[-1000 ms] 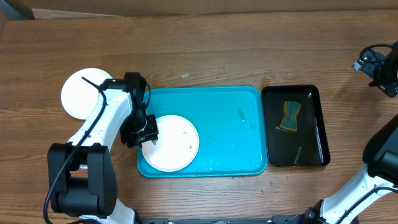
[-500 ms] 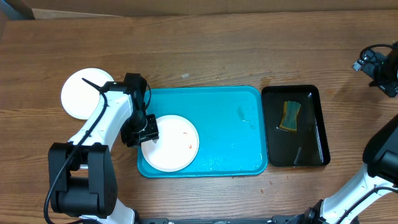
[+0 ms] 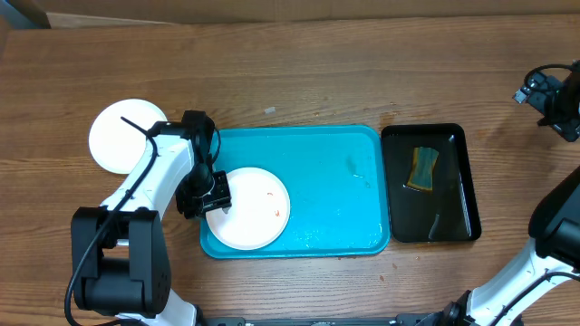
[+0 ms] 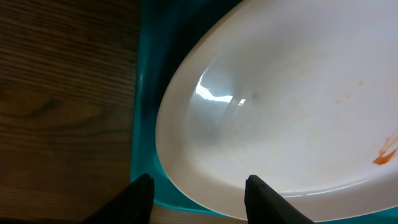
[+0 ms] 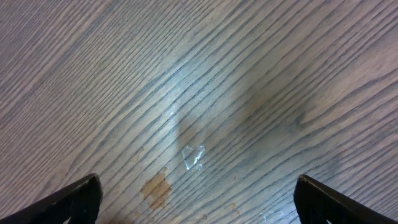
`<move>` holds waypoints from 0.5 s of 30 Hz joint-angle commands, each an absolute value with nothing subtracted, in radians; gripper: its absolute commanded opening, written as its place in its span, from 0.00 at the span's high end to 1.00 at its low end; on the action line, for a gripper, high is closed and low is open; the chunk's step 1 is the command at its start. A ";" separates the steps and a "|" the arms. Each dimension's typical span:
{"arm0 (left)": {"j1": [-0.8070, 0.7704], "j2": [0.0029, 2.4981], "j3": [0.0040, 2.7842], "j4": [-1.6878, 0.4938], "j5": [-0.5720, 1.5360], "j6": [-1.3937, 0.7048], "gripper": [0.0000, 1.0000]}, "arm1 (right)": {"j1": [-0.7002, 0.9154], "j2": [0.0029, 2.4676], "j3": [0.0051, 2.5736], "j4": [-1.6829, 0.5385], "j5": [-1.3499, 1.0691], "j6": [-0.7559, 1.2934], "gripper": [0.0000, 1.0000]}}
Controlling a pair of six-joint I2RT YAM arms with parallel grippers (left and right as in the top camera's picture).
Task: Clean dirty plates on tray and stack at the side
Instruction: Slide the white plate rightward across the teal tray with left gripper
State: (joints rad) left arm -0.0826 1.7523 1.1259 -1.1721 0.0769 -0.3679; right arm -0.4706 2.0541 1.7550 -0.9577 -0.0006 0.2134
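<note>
The left fingers (image 4: 138,198) stand released astride the rim of the smudged round white plate (image 3: 258,210), which lies in the large turquoise plastic tray (image 3: 335,163) toward the worktop's near edge. This looks like the pick-up step. Next they must clench on that rim and lift, while the right fingers (image 5: 81,199) hang released by the right edge.

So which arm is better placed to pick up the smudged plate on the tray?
Left. The left gripper is open at the white plate's rim on the turquoise tray; the right gripper hangs open over bare wood, beyond the black tray.
</note>
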 commanded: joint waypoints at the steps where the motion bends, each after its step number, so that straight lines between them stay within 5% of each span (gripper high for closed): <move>1: -0.079 1.741 1.099 -1.163 0.070 -0.382 0.51 | -0.469 2.025 1.763 -0.951 -0.001 0.221 0.00; 15: -0.079 1.741 1.048 -1.083 0.152 -0.382 0.50 | -0.469 2.025 1.763 -0.951 -0.001 0.221 0.00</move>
State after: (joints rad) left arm -0.0826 1.7523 1.0534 -1.0935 0.0906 -0.3679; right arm -0.4706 2.0541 1.7550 -0.9573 -0.0002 0.2131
